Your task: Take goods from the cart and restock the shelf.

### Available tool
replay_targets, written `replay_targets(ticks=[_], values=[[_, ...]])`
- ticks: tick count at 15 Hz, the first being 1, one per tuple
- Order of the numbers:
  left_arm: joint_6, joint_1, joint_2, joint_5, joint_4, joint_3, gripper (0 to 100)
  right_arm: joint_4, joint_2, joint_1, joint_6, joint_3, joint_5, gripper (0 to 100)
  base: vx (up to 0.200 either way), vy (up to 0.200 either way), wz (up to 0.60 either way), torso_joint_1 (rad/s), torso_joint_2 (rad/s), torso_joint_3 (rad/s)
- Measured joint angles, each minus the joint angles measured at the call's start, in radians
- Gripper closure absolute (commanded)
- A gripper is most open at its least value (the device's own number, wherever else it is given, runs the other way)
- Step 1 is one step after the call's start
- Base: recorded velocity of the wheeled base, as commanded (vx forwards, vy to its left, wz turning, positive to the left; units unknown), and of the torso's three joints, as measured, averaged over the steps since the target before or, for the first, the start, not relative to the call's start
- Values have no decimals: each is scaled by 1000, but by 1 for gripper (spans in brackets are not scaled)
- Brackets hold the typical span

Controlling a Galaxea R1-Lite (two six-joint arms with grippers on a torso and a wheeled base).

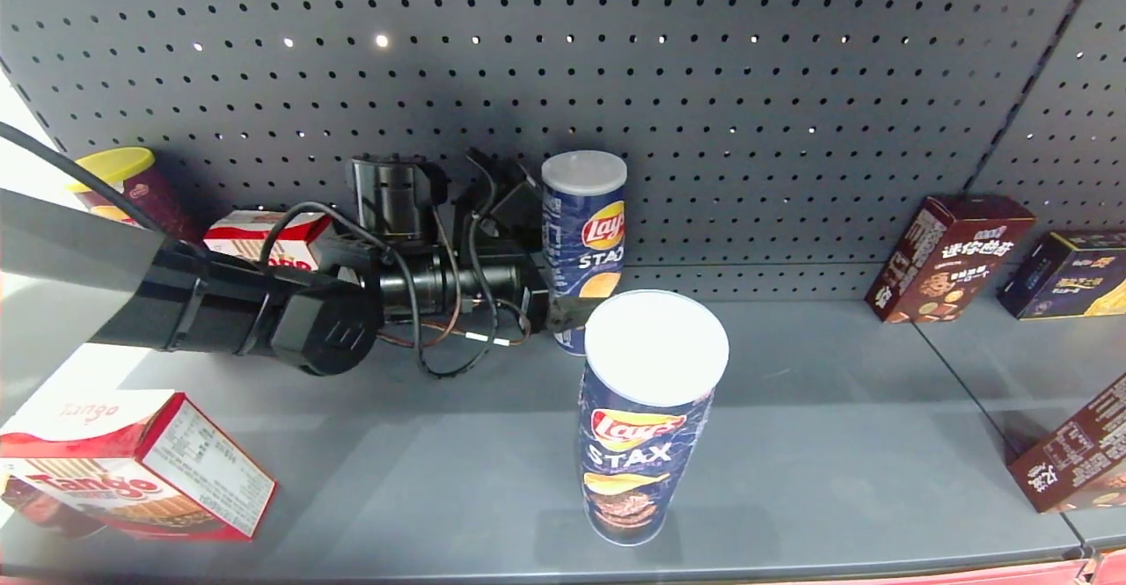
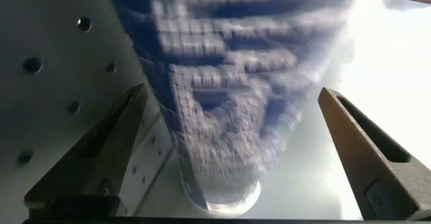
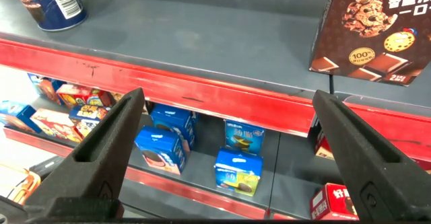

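Chip can [image 1: 582,233], blue, upright at centre frame against shelf [image 1: 836,427] backing. Left gripper [image 2: 232,99] jaws wide, straddling it untouched: placement apparently done. Next: straight retreat, sparing front can [image 1: 651,409]. Right gripper [image 3: 229,99] wide, empty.

Navy, white-lidded chip can [image 1: 645,453] — dark grey shelf [image 1: 836,444].

on the grey shelf [image 1: 836,427] a blue white-lidded rear can [image 1: 584,233] stands upright, a matching front can [image 1: 647,444] just before it.
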Motion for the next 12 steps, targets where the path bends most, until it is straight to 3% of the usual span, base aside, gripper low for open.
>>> replay_targets(ticks=[3, 4, 8, 11, 12], values=[[0, 3, -99, 15, -16, 107, 0, 0, 0, 0, 0, 0, 0, 0, 0, 0, 0, 0, 0, 0], [0, 3, -141, 46, -16, 146, 0, 0, 0, 0, 0, 0, 0, 0, 0, 0, 0, 0, 0, 0], [0, -13, -291, 307, -10, 286, 0, 0, 0, 0, 0, 0, -1, 0, 0, 0, 0, 0, 0, 0], [5, -16, -336, 510, -10, 316, 0, 0, 0, 0, 0, 0, 0, 0, 0, 0, 0, 0, 0, 0], [21, -14, -339, 578, -8, 314, 0, 0, 0, 0, 0, 0, 0, 0, 0, 0, 0, 0, 0, 0]])
